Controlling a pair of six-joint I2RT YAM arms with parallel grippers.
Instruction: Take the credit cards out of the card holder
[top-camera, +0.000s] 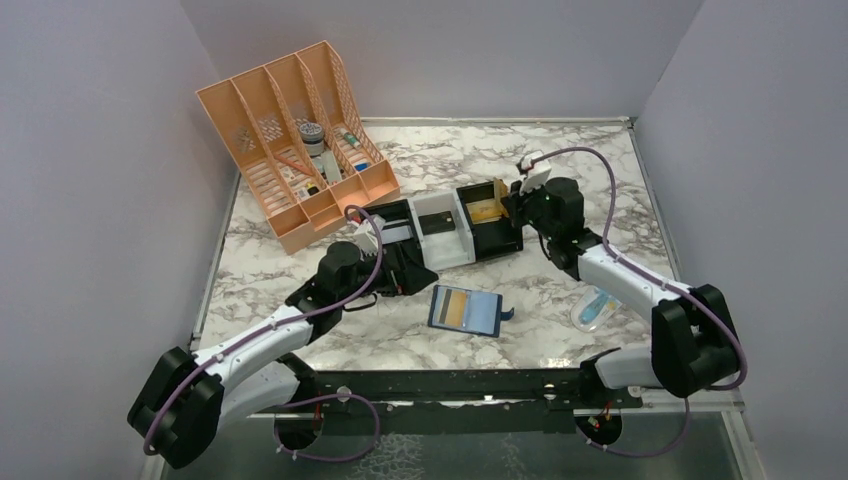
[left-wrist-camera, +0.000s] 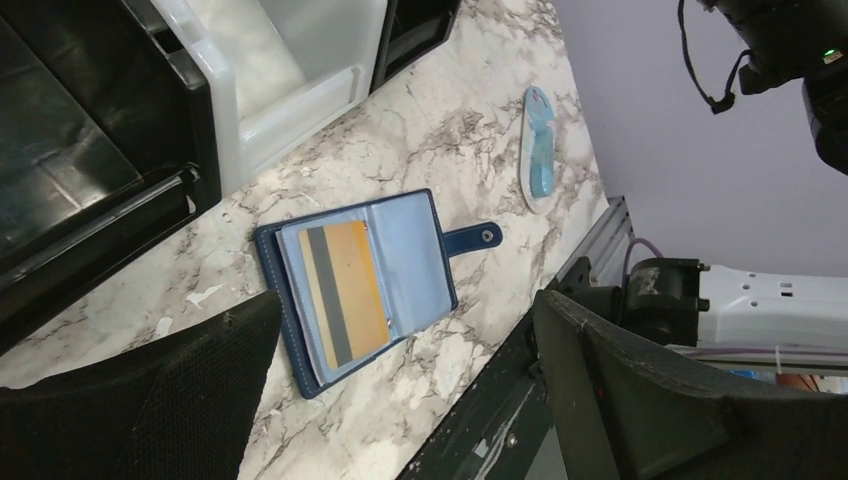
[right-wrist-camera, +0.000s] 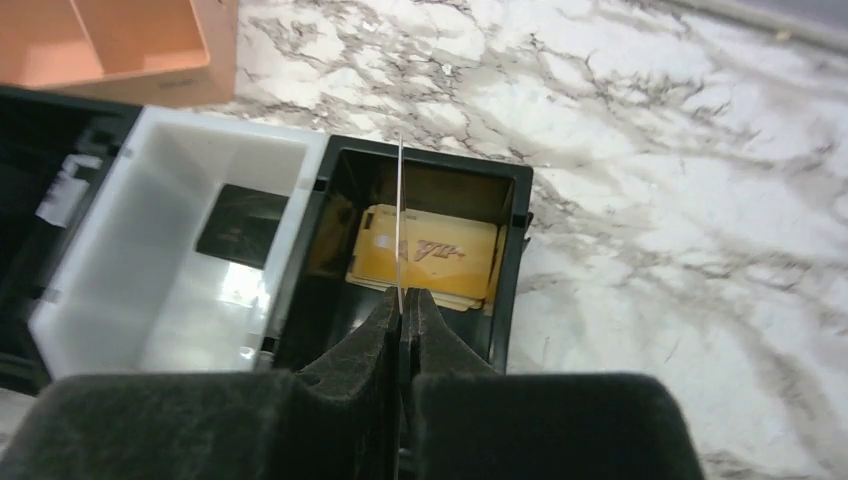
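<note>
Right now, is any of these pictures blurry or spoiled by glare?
Top external: sharp, evenly lit. Left wrist: card holder crisp, white tray glaring. Right wrist: the right hand is a dark near blur, the credit card it pinches only a bright thin line.

File rack (top-camera: 290, 150) is sitting upper left of your top view. Left tray (top-camera: 393, 213), middle tray (top-camera: 450, 248), right tray (top-camera: 497, 243) are lining up at centre. Card holder (top-camera: 466, 310) is lying open below them, one credit card (top-camera: 456, 308) sitting in its left half. More cards (top-camera: 485, 210) are lying in the right tray, right gripper (top-camera: 520, 200) hanging over it pinching an upright card (right-wrist-camera: 400, 200). Left gripper (top-camera: 400, 270) is sitting upper left of the card holder.
</note>
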